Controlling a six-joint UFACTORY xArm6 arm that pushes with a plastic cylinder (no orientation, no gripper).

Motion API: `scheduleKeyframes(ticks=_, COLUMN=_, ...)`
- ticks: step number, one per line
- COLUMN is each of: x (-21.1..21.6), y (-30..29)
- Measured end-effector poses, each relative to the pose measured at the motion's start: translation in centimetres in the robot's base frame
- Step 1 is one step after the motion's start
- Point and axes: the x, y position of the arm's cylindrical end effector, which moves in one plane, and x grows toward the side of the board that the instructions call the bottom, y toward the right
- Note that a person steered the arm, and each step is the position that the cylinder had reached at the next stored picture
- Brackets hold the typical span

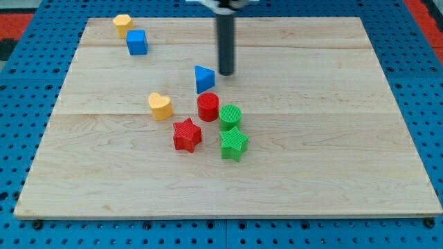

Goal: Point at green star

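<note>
- Green star (pixel 234 144) lies a little below the middle of the frame, flat on the wooden bench (pixel 332 173); its upper edge touches, or all but touches, the green cylinder (pixel 230 116) just above it
- Red star (pixel 187 135) sits just to the left of the green star, with a narrow gap between the two; the red cylinder (pixel 208 106) stands above the red star and close beside the green cylinder, on that cylinder's left
- Yellow heart (pixel 160 106) lies to the left of the red cylinder, apart from it
- Blue triangular block (pixel 203 79) stands above the red cylinder, nearer the frame's top
- My tip (pixel 226 72) is down at the bench just to the right of the blue triangular block, near it; whether they touch cannot be told; the tip is above the green cylinder and well apart from the green star, with the green cylinder between them
- Dark rod rises straight from the tip and leaves the frame at the top centre; no gripper shows on this arm, so nothing is held
- Blue cube (pixel 137 42) and a yellow block (pixel 122 24) sit in the upper left of the frame, close together, the yellow one nearer the bench's far edge; its exact shape is hard to make out
- Bench rests on a blue pegboard (pixel 28 90) that shows all round it
</note>
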Motion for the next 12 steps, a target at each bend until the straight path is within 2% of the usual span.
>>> scheduleKeyframes(ticks=1, x=3.5, y=3.3)
scheduleKeyframes(ticks=2, x=7.3, y=-3.9)
scheduleKeyframes(ticks=3, x=5.1, y=-9.1)
scheduleKeyframes(ticks=4, x=3.5, y=-9.5)
scheduleKeyframes(ticks=5, x=6.1, y=-5.7)
scheduleKeyframes(ticks=6, x=3.5, y=-8.4)
scheduleKeyframes(ticks=7, x=-1.0, y=-6.9)
scheduleKeyframes(ticks=8, x=-2.6, y=-4.9)
scheduleKeyframes(ticks=9, x=-3.4, y=-11.9)
scheduleKeyframes(ticks=10, x=-1.2, y=-12.9)
scheduleKeyframes(ticks=11, x=-3.9, y=-16.1)
scheduleKeyframes(ticks=12, x=-4.8, y=-14.0)
